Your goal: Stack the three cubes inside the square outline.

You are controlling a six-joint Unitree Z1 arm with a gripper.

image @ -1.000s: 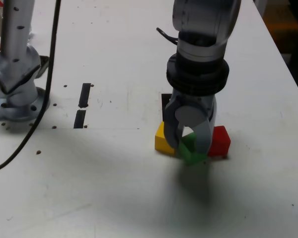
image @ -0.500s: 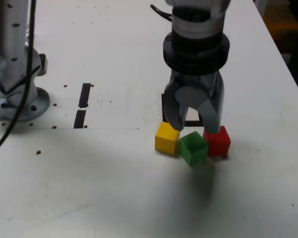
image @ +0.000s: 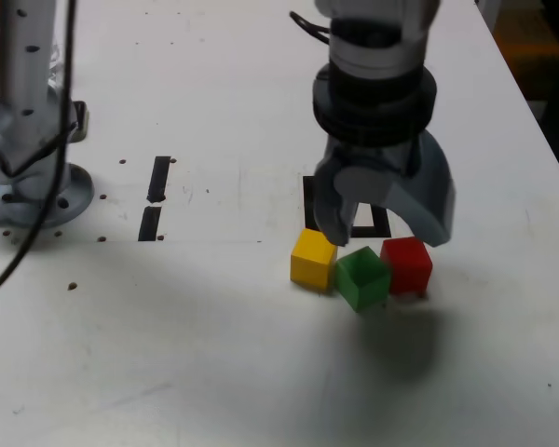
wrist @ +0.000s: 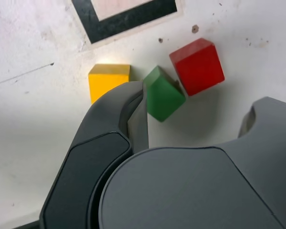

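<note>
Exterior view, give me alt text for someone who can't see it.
An open gripper hangs above a white table, in front of a black square outline. In front of the outline, a yellow cube, a green cube and a red cube sit side by side, unstacked. Two short black strips lie toward the exterior view's left.

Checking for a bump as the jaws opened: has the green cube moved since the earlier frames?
No. In the exterior view the green cube sits in the same spot relative to the two black strips.
</note>
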